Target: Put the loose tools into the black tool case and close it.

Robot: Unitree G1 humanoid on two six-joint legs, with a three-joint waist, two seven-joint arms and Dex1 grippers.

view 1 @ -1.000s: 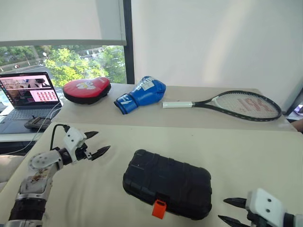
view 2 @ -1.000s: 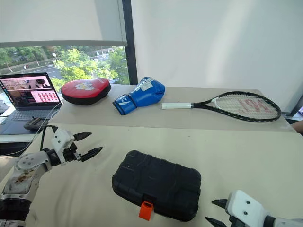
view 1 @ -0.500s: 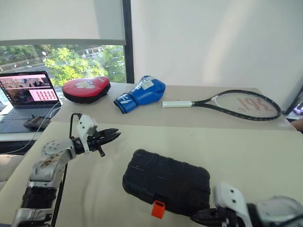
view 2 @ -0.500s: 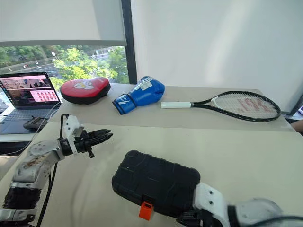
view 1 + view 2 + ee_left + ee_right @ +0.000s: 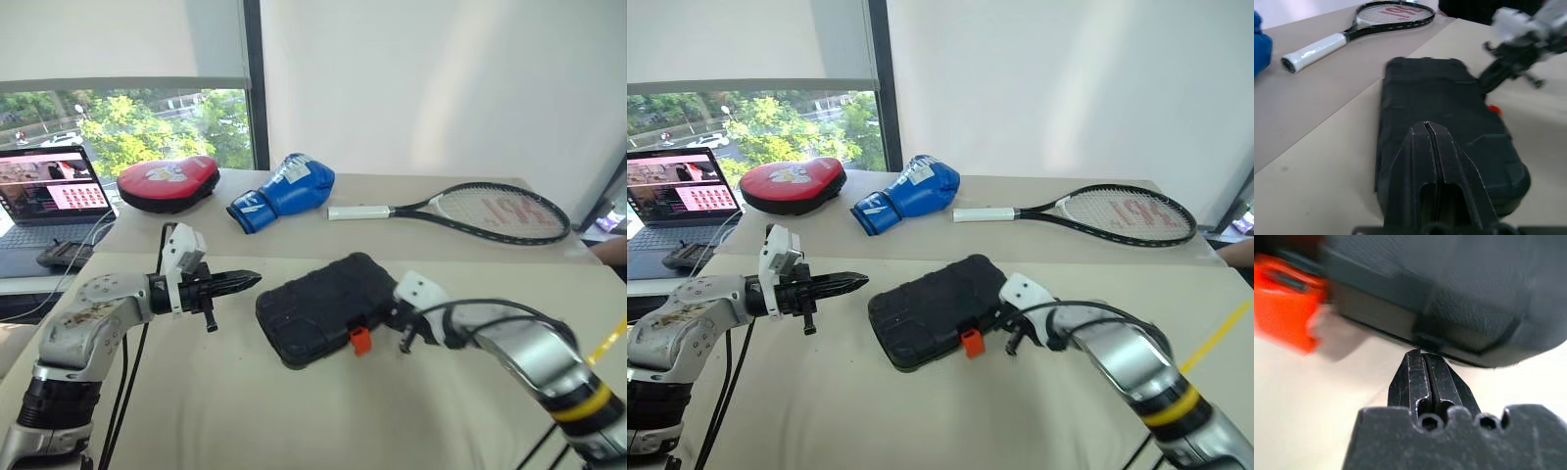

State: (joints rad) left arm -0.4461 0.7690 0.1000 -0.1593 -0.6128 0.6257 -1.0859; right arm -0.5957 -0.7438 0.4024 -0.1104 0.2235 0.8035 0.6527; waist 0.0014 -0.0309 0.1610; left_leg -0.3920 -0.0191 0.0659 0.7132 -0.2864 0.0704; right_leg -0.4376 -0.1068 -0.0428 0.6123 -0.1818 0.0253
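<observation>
Right wrist view: right claw (image 5: 1422, 363), pinched empty, meets the closed black textured plastic tool case (image 5: 328, 305) beside its orange latch (image 5: 361, 339); lift that latch gently, while the left claw (image 5: 245, 280), also closed empty, points at the case

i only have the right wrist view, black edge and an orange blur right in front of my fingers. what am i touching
Observer: the right gripper is shut, its tips against the long front edge of the black tool case, beside the orange latch.
Operator: is the case open or closed
Observer: closed, lying flat on the cream table, with no loose tools in sight around it.
Operator: wheres the left arm
Observer: the left gripper is shut too, pointing at the case's left end without touching it.
Operator: anything behind the case
Observer: a tennis racket, a blue boxing glove and a red punch pad lie along the back.
</observation>
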